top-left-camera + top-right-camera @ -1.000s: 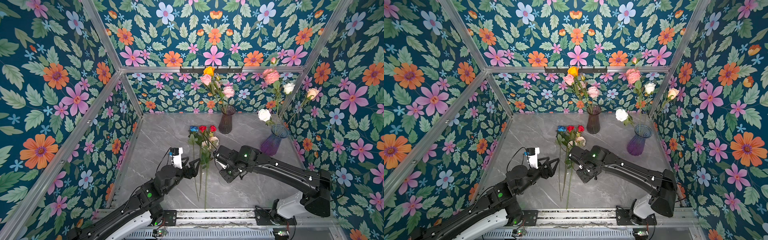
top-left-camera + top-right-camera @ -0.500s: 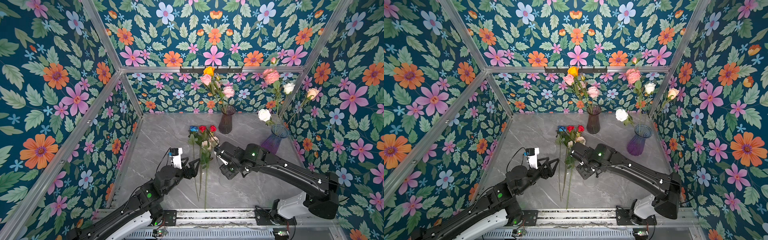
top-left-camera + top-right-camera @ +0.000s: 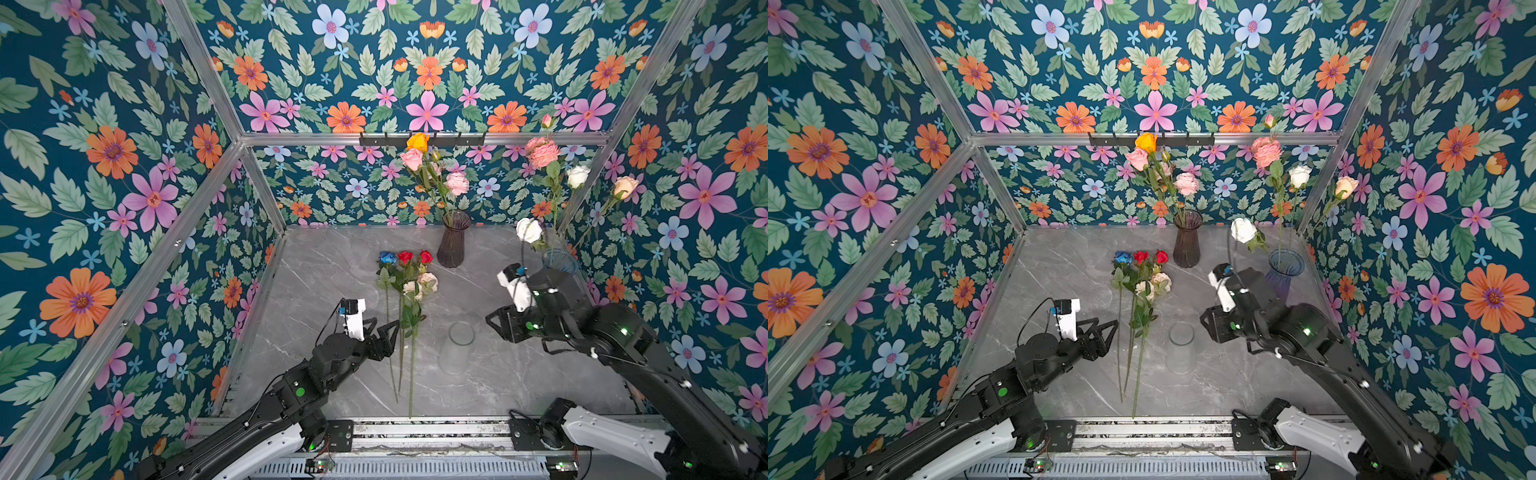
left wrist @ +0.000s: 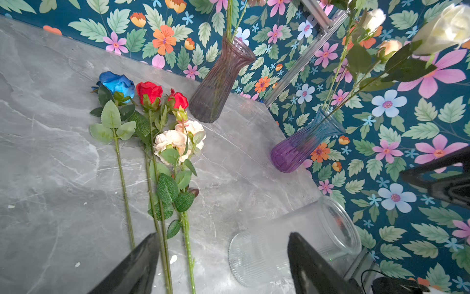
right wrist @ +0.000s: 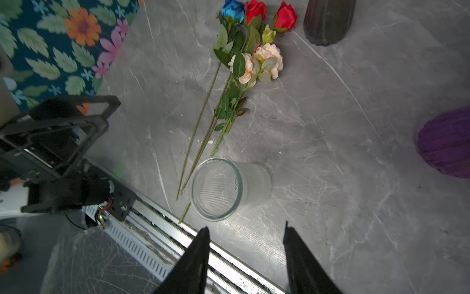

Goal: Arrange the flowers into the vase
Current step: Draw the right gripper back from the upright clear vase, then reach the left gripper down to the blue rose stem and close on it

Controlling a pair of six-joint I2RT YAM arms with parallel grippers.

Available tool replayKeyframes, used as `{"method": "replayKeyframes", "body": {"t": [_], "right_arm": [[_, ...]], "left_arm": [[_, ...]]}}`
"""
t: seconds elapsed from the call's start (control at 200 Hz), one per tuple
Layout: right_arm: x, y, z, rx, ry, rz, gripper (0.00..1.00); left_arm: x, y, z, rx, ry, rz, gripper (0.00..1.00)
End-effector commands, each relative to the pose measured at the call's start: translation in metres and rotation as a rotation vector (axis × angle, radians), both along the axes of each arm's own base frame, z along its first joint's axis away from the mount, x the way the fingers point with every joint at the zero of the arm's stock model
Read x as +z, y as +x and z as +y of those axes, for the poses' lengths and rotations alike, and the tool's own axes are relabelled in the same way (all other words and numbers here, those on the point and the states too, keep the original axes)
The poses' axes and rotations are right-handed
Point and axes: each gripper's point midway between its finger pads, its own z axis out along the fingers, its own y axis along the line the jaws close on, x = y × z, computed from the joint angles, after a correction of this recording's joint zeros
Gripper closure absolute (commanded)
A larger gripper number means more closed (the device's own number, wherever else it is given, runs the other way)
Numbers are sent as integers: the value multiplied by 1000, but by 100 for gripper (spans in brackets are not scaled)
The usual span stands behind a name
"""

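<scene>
Several loose flowers (image 3: pixel 405 274) lie on the grey table with their stems toward the front: a blue head, two red ones and cream peonies (image 4: pixel 175 142). To their right an empty clear ribbed vase (image 3: pixel 457 349) stands upright. My left gripper (image 3: pixel 388 332) hangs open just left of the stems, holding nothing; in the left wrist view (image 4: pixel 222 236) the stems pass one fingertip and the clear vase (image 4: pixel 287 244) shows between the fingers. My right gripper (image 3: pixel 494 322) is open and empty, right of the vase and apart from it. The vase (image 5: pixel 229 188) sits beyond its fingertips (image 5: pixel 246 226).
A brown vase (image 3: pixel 453 245) with pink and orange flowers stands at the back. A blue-purple vase (image 3: pixel 1283 270) with pink, white and cream flowers stands at the back right, partly behind my right arm. Patterned walls close three sides; a metal rail (image 3: pixel 415 432) runs along the front.
My right gripper has opened and drawn back to the right from beside the stems, uncovering the clear vase. The left arm has hardly moved.
</scene>
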Motion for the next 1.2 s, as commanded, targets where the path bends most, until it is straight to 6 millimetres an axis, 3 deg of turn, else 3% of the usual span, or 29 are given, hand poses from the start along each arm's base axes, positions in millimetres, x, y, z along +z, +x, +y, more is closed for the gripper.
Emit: {"method": "replayKeyframes", "body": {"t": [0.0,0.145,0.32,0.595,0.705,0.91,1.19], "right_arm": [[-9,-8,4,-10,167,52,51],[-61,-22,2,-27,199,131,51],[-128,-26,5,-74,242,225,51],[-202,-9,-24,-288,150,207,55],[-211,-7,-28,-295,116,203,56],[-204,-4,-25,-268,135,159,56],[-202,-6,-26,-267,154,139,55]], "left_arm": [[-3,2,-6,-23,46,-14,22],[-27,15,-17,-25,147,76,29],[-63,32,-37,-66,310,207,28],[-117,65,-27,-30,462,306,30],[-138,77,-17,-15,502,347,31],[-168,106,3,10,519,428,49],[-195,143,14,45,765,497,60]]}}
